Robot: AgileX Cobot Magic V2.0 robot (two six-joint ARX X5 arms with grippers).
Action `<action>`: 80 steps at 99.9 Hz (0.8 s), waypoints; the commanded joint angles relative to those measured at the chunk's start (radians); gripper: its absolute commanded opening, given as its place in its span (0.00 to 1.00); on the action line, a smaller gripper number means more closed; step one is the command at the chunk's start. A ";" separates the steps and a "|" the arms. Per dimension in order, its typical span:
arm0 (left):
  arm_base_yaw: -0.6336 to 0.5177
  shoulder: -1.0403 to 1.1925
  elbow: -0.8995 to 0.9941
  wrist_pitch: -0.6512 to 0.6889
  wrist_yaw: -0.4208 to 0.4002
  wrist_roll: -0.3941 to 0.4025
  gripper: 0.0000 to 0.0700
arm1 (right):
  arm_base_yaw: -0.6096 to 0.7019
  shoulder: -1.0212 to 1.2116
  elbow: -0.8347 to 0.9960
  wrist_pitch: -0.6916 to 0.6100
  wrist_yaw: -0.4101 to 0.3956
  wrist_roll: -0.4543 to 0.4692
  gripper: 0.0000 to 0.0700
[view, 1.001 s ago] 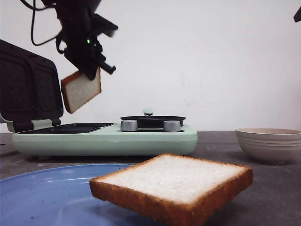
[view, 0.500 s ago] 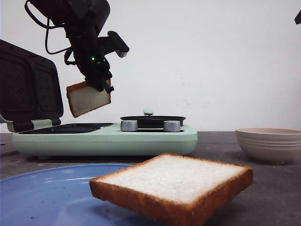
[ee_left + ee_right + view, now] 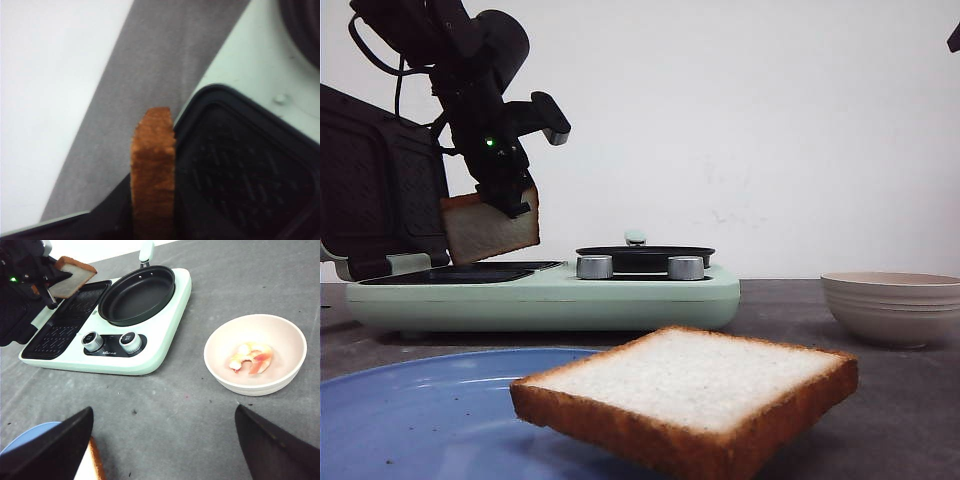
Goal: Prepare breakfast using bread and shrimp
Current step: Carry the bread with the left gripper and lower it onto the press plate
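My left gripper [image 3: 515, 200] is shut on one bread slice [image 3: 485, 228] and holds it tilted just above the dark grill plate [image 3: 470, 271] of the green breakfast maker [image 3: 550, 300]. The slice's brown crust [image 3: 153, 180] shows edge-on in the left wrist view, and the slice also shows in the right wrist view [image 3: 72, 276]. The second bread slice [image 3: 690, 395] lies on the blue plate [image 3: 410, 420] up front. Pink and white shrimp [image 3: 251, 360] lie in the beige bowl [image 3: 287, 365]. My right gripper [image 3: 162, 440] is open, high over the table.
The maker's lid [image 3: 380, 190] stands open at the left. A black frying pan [image 3: 137, 292] sits on the maker's right half, behind two silver knobs [image 3: 595, 266]. The beige bowl also shows in the front view [image 3: 890, 305] at the right on the grey table.
My left gripper has carried its bread slice down and to the left, closer to the open lid and the grill plate. The right arm has not moved.
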 commanded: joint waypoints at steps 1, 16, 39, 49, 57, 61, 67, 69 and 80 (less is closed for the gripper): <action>0.002 0.021 0.022 -0.024 0.054 -0.006 0.00 | 0.004 0.006 0.010 0.008 0.005 -0.016 0.78; 0.003 0.023 0.022 -0.071 0.164 -0.005 0.00 | 0.004 0.019 0.010 0.009 0.005 -0.019 0.78; 0.008 0.024 0.022 -0.074 0.161 -0.005 0.57 | 0.004 0.032 0.010 0.009 0.004 -0.019 0.78; 0.016 0.024 0.022 -0.074 0.162 -0.005 0.80 | 0.004 0.033 0.010 0.009 0.004 -0.019 0.78; 0.016 0.024 0.023 -0.071 0.162 -0.005 0.99 | 0.004 0.033 0.010 0.009 0.004 -0.019 0.78; 0.016 0.024 0.023 -0.067 0.162 -0.010 1.00 | 0.004 0.033 0.010 0.010 0.004 -0.019 0.78; 0.016 0.022 0.023 -0.056 0.162 -0.046 1.00 | 0.004 0.033 0.010 0.011 0.004 -0.019 0.78; 0.016 0.021 0.023 -0.050 0.162 -0.064 1.00 | 0.004 0.033 0.010 0.011 0.004 -0.019 0.78; 0.016 0.018 0.029 -0.040 0.184 -0.122 1.00 | 0.004 0.033 0.010 0.011 0.004 -0.019 0.78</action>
